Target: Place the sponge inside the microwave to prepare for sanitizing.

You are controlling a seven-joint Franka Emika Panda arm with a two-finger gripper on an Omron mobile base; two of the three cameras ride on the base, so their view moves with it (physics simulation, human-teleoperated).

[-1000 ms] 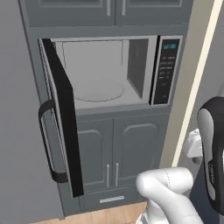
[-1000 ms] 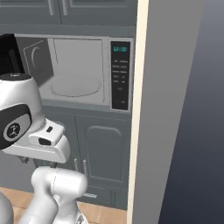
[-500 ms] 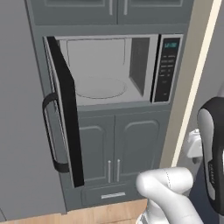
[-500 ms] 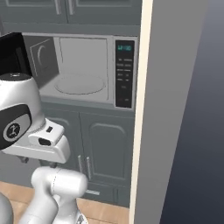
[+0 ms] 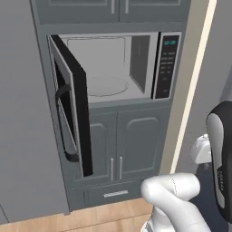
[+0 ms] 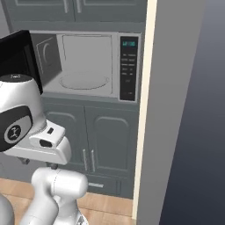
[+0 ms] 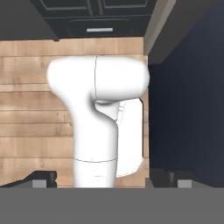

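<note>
The microwave (image 5: 164,68) is built into grey cabinets, and its black door (image 5: 72,104) stands swung open to the left. Its cavity holds nothing but the round turntable (image 5: 106,85). From the right base view I see the same microwave (image 6: 128,66), the turntable (image 6: 83,80) and the open door (image 6: 17,52). The sponge is out of view. In the hand view my gripper (image 7: 107,178) points down at the wooden floor (image 7: 26,109), its two fingertips (image 7: 43,177) far apart, open and with nothing between them.
Two grey cabinet doors (image 5: 131,145) and a drawer (image 5: 115,194) sit below the microwave. A tall cream panel (image 5: 190,90) edges the cabinets on the right, with dark space beyond. A grey wall (image 5: 22,113) stands to the left. Wooden floor (image 5: 90,217) runs in front.
The whole picture has shifted in both base views, so the camera has moved with the base. The microwave door stays open and the gripper stays open.
</note>
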